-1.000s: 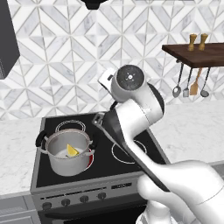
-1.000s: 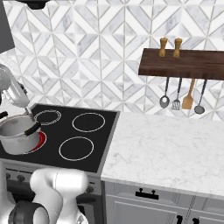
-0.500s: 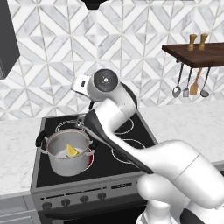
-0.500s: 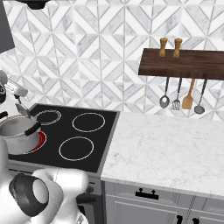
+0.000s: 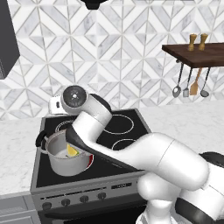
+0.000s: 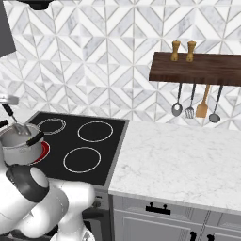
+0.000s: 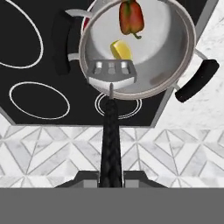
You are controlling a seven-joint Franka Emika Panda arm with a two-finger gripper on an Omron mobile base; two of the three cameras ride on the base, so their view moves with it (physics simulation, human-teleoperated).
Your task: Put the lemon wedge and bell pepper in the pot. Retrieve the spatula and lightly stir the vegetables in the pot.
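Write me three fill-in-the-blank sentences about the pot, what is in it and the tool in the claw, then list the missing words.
1. The lemon wedge and the bell pepper both lie inside the ____.
2. The claw grips the spatula by its black ____.
3. The pot stands on the stove's front-left ____.

Missing words: pot; handle; burner

Wood shelf [image 6: 197,68] w/ 2 shakers [image 6: 182,50], hung utensils [image 6: 196,103].
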